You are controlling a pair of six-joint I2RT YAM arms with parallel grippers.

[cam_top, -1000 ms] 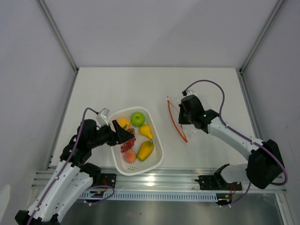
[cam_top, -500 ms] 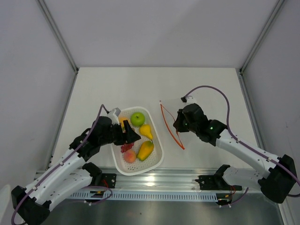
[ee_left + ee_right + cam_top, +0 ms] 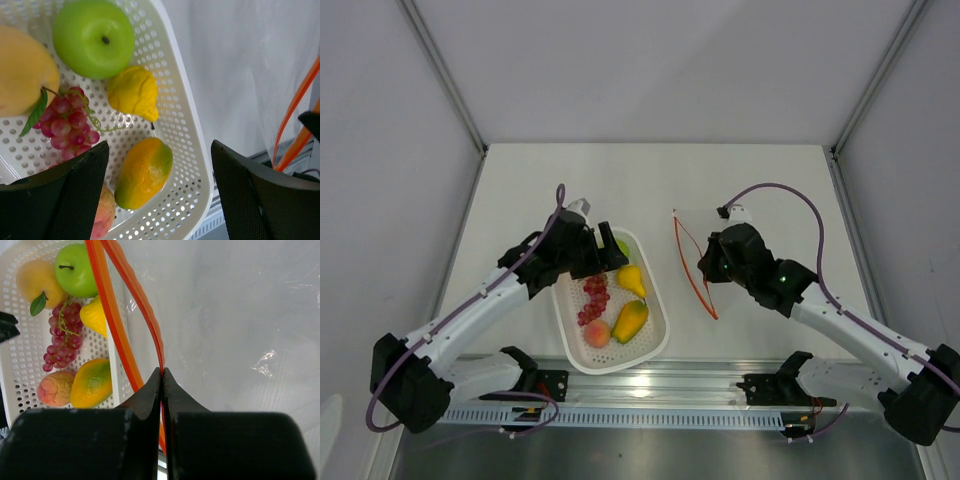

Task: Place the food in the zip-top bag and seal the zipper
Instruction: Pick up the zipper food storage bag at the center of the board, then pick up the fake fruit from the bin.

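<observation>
The food lies in a white perforated basket (image 3: 661, 330): green apple (image 3: 95, 37), orange (image 3: 22, 70), yellow pear (image 3: 132, 92), mango (image 3: 144, 172), dark red grapes (image 3: 65, 117) and peach (image 3: 102, 215). My left gripper (image 3: 603, 256) hovers over the basket's far left part, open, with nothing between its fingers (image 3: 65, 195). The mango shows below the gap. To the right of the basket, my right gripper (image 3: 162, 375) is shut on one lip of the zipper (image 3: 107, 315). It holds the clear zip-top bag (image 3: 240, 340) with its mouth gaping towards the basket (image 3: 117, 365).
The basket sits close to the table's near edge, by the metal rail (image 3: 650, 375). The bag's red-orange mouth (image 3: 692, 265) stands a short way from the basket's right rim. Grey walls enclose the white table (image 3: 570, 180) on three sides.
My left arm has swung away from the near edge and over the basket's far end, and its jaws have widened. My right gripper and the bag shifted slightly, still pinching the zipper.
</observation>
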